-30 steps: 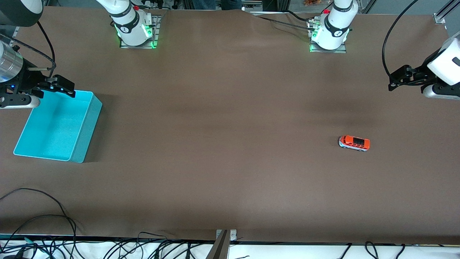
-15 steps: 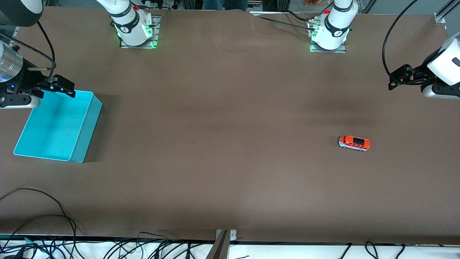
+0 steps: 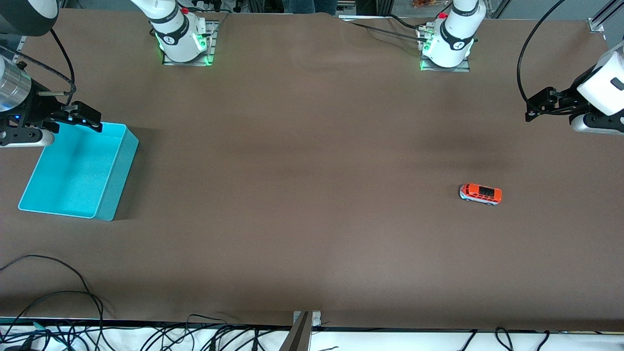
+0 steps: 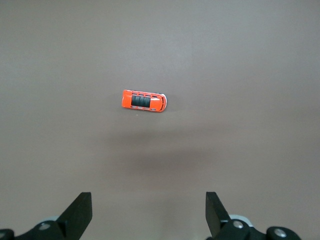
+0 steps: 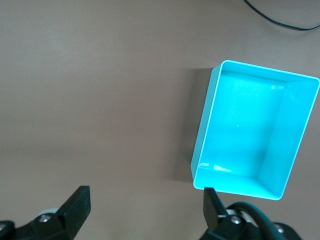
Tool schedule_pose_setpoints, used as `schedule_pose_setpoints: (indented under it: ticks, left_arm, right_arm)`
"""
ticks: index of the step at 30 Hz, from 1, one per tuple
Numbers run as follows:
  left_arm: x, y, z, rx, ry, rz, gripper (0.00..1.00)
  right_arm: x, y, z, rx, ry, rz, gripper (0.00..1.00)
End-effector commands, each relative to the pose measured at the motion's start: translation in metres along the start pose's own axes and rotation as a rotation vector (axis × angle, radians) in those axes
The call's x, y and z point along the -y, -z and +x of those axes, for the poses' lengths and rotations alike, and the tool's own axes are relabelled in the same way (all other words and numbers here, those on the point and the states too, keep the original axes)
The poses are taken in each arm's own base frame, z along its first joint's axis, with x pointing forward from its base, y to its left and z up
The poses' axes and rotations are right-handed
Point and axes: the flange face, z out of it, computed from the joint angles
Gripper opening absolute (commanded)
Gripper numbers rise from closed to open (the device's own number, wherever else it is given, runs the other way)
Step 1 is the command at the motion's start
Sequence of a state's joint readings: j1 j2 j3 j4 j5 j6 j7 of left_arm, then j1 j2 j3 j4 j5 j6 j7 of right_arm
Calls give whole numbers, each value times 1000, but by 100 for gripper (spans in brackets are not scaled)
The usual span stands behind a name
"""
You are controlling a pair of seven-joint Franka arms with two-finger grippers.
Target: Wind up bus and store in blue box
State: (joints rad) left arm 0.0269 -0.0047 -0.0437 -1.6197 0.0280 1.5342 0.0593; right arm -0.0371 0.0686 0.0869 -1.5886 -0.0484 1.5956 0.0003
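A wide brown table surface (image 3: 312,161) fills nearly the whole scene, evenly lit, with soft darker shadow bands across its middle. Along the edge nearest the front camera, tangled black cables (image 3: 53,312) lie over a white strip, beside a small metal bracket (image 3: 306,318).

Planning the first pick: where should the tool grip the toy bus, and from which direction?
Grip the bus across its two long flanks at mid-body, coming straight down. It stands on its wheels, long and narrow, with bare table around it. The open left tool seems the better placed.
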Motion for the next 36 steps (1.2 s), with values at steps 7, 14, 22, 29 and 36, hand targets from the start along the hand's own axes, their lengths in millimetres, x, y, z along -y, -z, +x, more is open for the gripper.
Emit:
schedule_pose_setpoints:
  ticks: [7, 14, 22, 29, 36]
  left_arm:
    - [-4, 6, 2, 3, -3, -29, 100]
    - [-5, 6, 2, 3, -5, -27, 100]
    - [-7, 6, 2, 3, -9, -27, 100]
    - [-8, 16, 3, -18, -13, -18, 100]
    - [-9, 15, 4, -15, -18, -24, 100]
  right_arm:
    - [0, 6, 0, -2, -6, 12, 100]
    - [0, 4, 1, 3, -7, 12, 100]
    - [0, 3, 1, 5, -10, 12, 100]
    - [-1, 3, 1, 5, -10, 11, 100]
    - [-2, 3, 1, 5, -12, 11, 100]
